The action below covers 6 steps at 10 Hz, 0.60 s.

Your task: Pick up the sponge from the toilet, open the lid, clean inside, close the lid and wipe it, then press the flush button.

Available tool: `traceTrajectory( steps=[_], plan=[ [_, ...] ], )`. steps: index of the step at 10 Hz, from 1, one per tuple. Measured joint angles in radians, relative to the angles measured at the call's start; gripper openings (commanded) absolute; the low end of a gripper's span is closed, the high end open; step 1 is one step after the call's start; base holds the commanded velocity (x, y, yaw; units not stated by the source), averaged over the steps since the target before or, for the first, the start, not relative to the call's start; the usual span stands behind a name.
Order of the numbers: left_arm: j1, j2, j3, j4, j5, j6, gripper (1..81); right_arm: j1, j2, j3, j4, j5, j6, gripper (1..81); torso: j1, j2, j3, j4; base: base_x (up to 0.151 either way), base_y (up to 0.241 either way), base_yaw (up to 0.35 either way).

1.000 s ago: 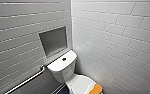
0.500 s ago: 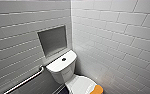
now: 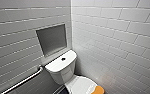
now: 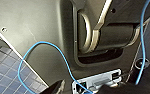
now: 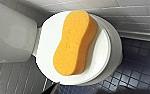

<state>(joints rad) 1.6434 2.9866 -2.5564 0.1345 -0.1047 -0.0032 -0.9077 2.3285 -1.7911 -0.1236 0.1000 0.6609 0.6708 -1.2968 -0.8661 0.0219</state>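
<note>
sponge: lying flat on the shut lid, at the bottom edge of the head frame, right of centre
toilet: lower centre, in the tiled corner
flush button: middle of the tank top
right gripper: over the sponge, seemingly not touching it; apart or together, cannot tell
left gripper: cannot tell either
grab rail: lower left wall

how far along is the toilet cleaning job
Nothing looks done: the sponge lies on the closed lid of the toilet. In hand: the right wrist view looks down on the sponge, so the pickup seems to be starting. Left: grasping it, opening, cleaning inside, closing, wiping, and pressing the flush button.
</note>
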Motion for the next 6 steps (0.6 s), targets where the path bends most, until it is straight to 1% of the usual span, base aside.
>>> traceTrajectory(
  steps=[3,4,6],
  plan=[
    [0.002,0.003,0.0,0.0,-0.001,-0.001,81.1,0.03,0.046,-0.034,0.004,0.0,0.02,81.1,0.069,-0.109,-0.007,0.0,0.0,0.0,0.0],
    [0.003,0.003,0.0,0.0,-0.001,-0.001,81.1,0.033,0.058,-0.053,0.004,-0.001,0.029,81.1,0.087,-0.138,-0.026,0.0,0.0,0.0,0.0],
    [0.013,0.006,0.0,0.0,0.0,-0.001,81.1,0.063,0.096,-0.079,0.004,-0.006,0.039,81.1,0.127,-0.202,-0.083,0.0,0.0,0.0,0.0]
  ],
)
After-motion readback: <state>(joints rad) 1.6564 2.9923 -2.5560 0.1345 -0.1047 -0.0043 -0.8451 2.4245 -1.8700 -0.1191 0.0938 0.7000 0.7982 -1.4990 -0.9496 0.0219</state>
